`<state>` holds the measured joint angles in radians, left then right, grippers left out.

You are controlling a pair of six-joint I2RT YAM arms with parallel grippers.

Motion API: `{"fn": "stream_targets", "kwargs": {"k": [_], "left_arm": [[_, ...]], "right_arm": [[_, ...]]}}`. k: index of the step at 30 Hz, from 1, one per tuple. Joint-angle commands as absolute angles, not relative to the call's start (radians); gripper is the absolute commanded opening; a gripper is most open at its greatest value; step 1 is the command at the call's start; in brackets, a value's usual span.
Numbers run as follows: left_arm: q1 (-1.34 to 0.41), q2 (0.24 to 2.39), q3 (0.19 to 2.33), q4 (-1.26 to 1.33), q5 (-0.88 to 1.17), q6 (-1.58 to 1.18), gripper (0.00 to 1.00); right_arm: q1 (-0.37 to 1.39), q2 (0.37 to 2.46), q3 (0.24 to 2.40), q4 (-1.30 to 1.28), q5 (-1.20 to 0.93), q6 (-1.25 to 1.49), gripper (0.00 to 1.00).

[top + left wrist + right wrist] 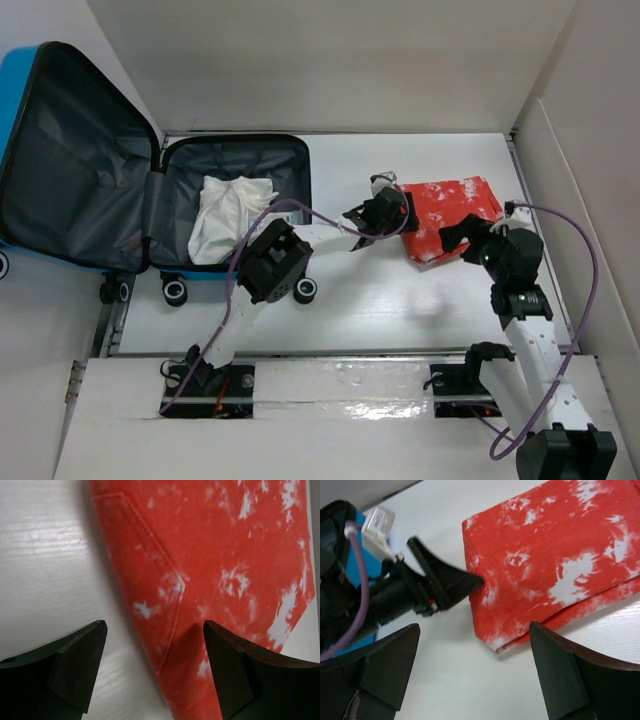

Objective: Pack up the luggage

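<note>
The luggage (80, 170) lies open at the left of the top view, blue shell with dark grey lining. A white garment (230, 218) rests in its right half. A folded red cloth with white blotches (460, 208) lies flat on the table at the right. My left gripper (398, 212) is open at the cloth's left edge; in its wrist view the jaws (155, 655) straddle that red edge (215, 555) without closing on it. My right gripper (452, 240) is open at the cloth's near corner (550, 565), its jaws (475, 665) over bare table, with the left gripper (445, 582) opposite.
White walls (330, 60) close in the table at the back and both sides. A slanted white panel (575, 200) stands close to the right arm. Bare white table (380, 300) stretches between the arms. Purple cables (585, 300) loop from both arms.
</note>
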<state>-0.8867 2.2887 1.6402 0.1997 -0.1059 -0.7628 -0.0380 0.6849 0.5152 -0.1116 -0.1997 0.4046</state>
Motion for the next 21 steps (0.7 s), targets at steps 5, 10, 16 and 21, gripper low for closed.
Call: {"fn": "stream_targets", "kwargs": {"k": [5,10,16,21], "left_arm": [[-0.919,2.463,1.964,-0.014,-0.207,-0.793,0.77],[-0.930,2.520,2.052,-0.058,-0.207,-0.805,0.56],[-0.919,2.491,2.019,0.041,-0.141,-0.770,0.00],[-0.910,2.329,1.977,0.054,-0.132,-0.594,0.00]], "right_arm": [[-0.026,0.640,0.586,-0.176,-0.322,0.310,0.96],[-0.026,0.592,0.617,-0.189,-0.339,0.304,0.95],[-0.026,0.546,0.661,-0.221,-0.364,0.295,0.93],[-0.026,0.503,0.660,-0.238,-0.336,0.273,0.93]]}}
